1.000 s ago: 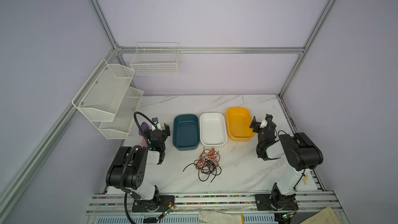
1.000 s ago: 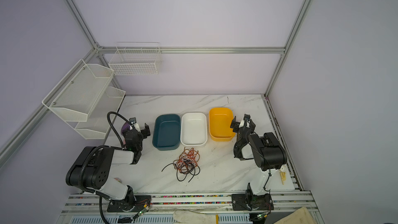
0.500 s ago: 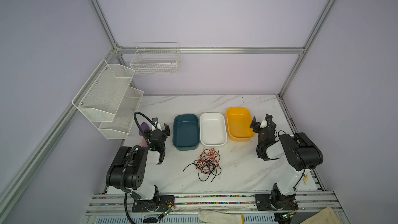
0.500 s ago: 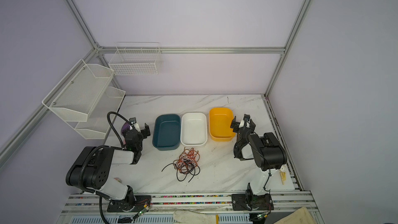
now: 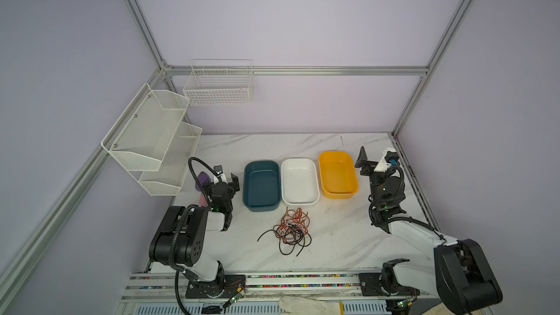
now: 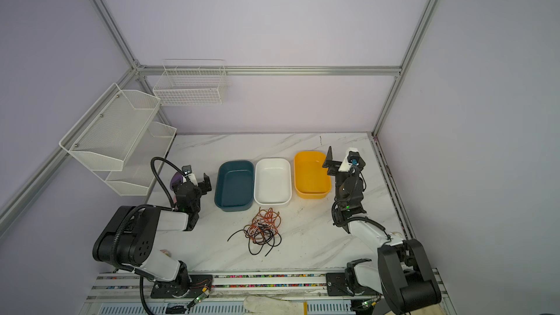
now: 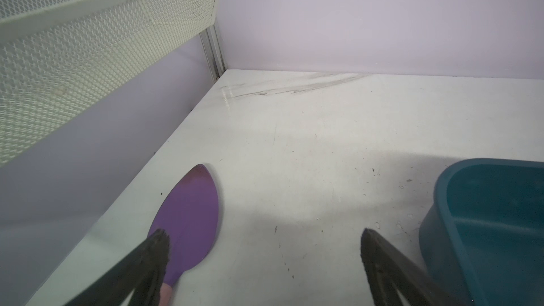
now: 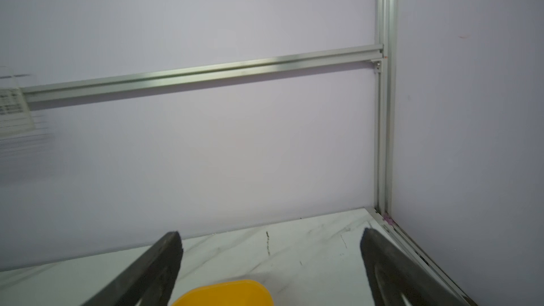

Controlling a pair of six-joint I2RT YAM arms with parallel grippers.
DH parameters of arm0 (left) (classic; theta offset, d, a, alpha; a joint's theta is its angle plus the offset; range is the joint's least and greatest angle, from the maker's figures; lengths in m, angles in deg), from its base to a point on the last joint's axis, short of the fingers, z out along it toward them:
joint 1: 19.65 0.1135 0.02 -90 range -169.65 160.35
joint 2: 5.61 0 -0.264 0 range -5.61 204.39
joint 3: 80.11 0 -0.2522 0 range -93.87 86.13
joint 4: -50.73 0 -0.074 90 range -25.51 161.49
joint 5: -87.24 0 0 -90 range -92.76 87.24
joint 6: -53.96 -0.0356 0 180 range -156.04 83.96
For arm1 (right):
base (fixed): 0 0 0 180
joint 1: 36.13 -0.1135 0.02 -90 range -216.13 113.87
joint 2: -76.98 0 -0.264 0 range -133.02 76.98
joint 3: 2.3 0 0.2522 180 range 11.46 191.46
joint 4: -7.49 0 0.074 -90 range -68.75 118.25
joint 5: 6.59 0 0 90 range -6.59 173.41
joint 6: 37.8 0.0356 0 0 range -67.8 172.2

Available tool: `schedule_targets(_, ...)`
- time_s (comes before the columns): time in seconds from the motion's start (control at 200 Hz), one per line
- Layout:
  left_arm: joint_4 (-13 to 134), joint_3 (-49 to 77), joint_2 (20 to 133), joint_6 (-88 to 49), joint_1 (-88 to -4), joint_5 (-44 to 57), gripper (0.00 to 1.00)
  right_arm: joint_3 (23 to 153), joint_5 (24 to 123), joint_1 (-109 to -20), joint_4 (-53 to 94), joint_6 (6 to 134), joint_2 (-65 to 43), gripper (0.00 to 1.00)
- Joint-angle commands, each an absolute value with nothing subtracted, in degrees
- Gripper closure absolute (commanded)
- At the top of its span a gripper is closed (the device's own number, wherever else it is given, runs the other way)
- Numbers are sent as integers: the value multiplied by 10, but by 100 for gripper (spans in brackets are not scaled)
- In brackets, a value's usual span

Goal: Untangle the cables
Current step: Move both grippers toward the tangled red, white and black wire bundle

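— How many cables (image 5: 291, 230) do you count?
— I can't split them into single strands from here. It's 1 heap in 3 colours, black, orange and white, lying on the desk (image 5: 339, 237) near the front middle. 1 black end trails out toward the left arm.
— And the claws?
— 2. The left claw (image 7: 263, 235) has its fingers wide apart with nothing between them, low over the desk near the left wall. The right claw (image 8: 270, 234) is spread wide too, gripping nothing, raised and facing the back wall. Both are well apart from the heap.
— What else is around?
— 3 tubs in 1 row just behind the heap: teal tub (image 5: 261, 185), white tub (image 5: 299, 181) and yellow tub (image 5: 337, 174). The teal one sits just beside the left claw, the yellow one just beside the right claw. 1 purple paddle (image 7: 191, 216) lies flat on the desk by the left claw. On the walls there's 1 mesh rack (image 5: 151, 137) with 2 tiers on the left and 1 wire basket (image 5: 218, 86) at the back.
— Anything in the way?
— The tubs close off the heap's far side, and the 2 arms flank it.
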State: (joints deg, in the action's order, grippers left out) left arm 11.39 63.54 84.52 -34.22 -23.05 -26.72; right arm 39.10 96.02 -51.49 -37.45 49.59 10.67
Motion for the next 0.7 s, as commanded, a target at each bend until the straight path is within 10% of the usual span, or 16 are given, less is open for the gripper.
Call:
schedule_targets(0.0,79,652,847,-346,-228,-266,0,402,853,-539,-251,515,192,2)
schedule_targets(0.695,157,662,704,-376,-254,-276,0,537,677,-542,51,827,301,2)
